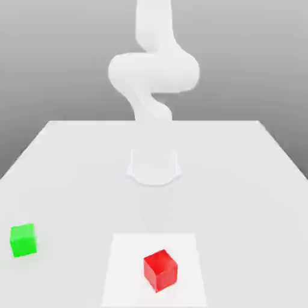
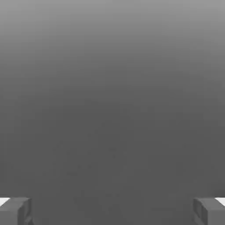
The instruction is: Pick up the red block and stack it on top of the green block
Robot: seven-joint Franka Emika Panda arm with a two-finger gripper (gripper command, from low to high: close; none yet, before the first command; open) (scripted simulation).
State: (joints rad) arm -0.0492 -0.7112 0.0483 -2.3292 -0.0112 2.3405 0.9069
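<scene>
A red block [image 1: 160,270] sits on the white table near its front edge, a little to the exterior view's right of centre, on a slightly brighter square patch. A green block [image 1: 23,239] rests on the table at the exterior view's left, well apart from the red one. The white arm [image 1: 153,72] rises from its base at the table's middle. In the hand view my gripper [image 2: 112,211] is open, its two grey fingertips [image 2: 15,211] far apart with nothing between them, against a plain grey background.
The round arm base [image 1: 154,165] stands on the white table [image 1: 240,180] behind both blocks. The table's edges run along the exterior view's left and right sides.
</scene>
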